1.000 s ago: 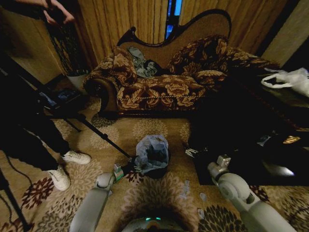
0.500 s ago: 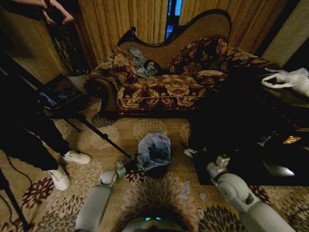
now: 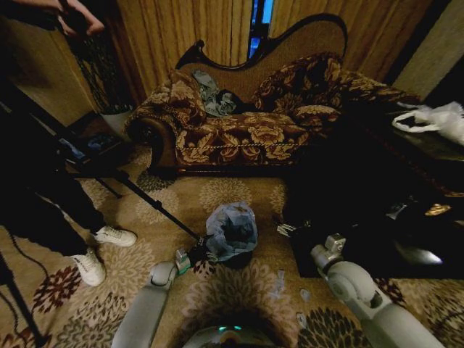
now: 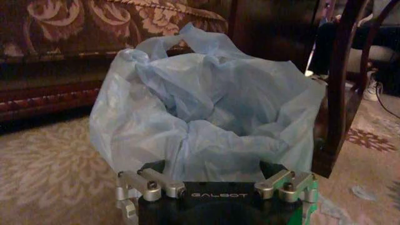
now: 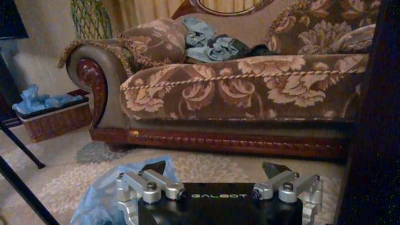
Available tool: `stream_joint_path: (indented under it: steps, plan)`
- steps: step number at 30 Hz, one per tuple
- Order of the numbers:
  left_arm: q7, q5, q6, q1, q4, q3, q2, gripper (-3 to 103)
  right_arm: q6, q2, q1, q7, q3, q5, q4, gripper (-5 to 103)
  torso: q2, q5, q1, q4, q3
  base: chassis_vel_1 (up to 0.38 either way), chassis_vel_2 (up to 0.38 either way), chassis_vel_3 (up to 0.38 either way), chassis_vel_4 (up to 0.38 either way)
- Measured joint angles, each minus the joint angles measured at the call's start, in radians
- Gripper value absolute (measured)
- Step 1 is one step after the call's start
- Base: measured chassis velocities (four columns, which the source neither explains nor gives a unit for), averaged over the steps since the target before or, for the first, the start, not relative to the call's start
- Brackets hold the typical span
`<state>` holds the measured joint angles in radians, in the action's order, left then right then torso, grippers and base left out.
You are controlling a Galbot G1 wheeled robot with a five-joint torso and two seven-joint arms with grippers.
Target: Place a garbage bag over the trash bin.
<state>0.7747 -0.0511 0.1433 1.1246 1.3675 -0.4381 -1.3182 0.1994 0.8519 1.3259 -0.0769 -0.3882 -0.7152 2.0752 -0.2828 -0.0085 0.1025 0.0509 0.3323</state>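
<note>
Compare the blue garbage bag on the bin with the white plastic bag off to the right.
The garbage bag is pale blue; the white plastic bag is white. The garbage bag stands puffed open over the trash bin on the carpet, while the white plastic bag lies slumped on a dark surface higher up. The left gripper is at the garbage bag; nothing touches the white one. Both are thin, wrinkled plastic.

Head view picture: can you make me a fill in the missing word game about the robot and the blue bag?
1. The garbage bag draped over the trash bin is pale ____.
2. The gripper right beside the bag is the ____ gripper.
3. The bin stands on a flowery ____.
4. Behind the bin is a patterned ____.

Missing words: blue; left; carpet; sofa
</note>
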Motion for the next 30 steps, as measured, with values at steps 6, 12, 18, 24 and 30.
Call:
stream_joint_path:
  steps: [6, 12, 18, 24, 30]
  plan:
    - [0.001, 0.019, 0.014, -0.035, -0.053, 0.003, -0.018, 100, -0.003, -0.003, -0.009, 0.019, 0.004, -0.001, -0.007, 100, 0.0, -0.0001, 0.0, -0.0001, 0.0, 0.0, 0.0, 0.0, 0.0]
    - [0.001, 0.033, 0.014, -0.069, -0.072, 0.01, -0.026, 100, -0.003, -0.017, -0.024, 0.06, 0.008, -0.002, -0.02, 100, 0.0, -0.0001, 0.0, 0.0001, 0.0, 0.0, 0.0, 0.0, 0.0]
    - [0.003, 0.045, 0.013, -0.06, -0.059, 0.012, -0.026, 100, -0.003, -0.031, -0.049, 0.113, 0.044, 0.021, -0.04, 100, 0.0, -0.0001, 0.0, 0.0, 0.0, 0.0, 0.0, 0.0, 0.0]
    - [0.003, 0.051, 0.017, -0.044, -0.047, 0.013, -0.027, 100, 0.0, -0.09, -0.124, 0.187, 0.154, 0.078, -0.091, 100, 0.0, 0.0, 0.0, 0.0001, 0.0, 0.0, 0.0, 0.0, 0.0]
    - [-0.001, 0.053, 0.017, -0.043, -0.044, 0.012, -0.032, 100, 0.016, -0.133, -0.269, 0.186, 0.315, 0.076, -0.152, 100, 0.0, 0.0, 0.0, -0.0001, 0.0, 0.0, 0.0, 0.0, 0.0]
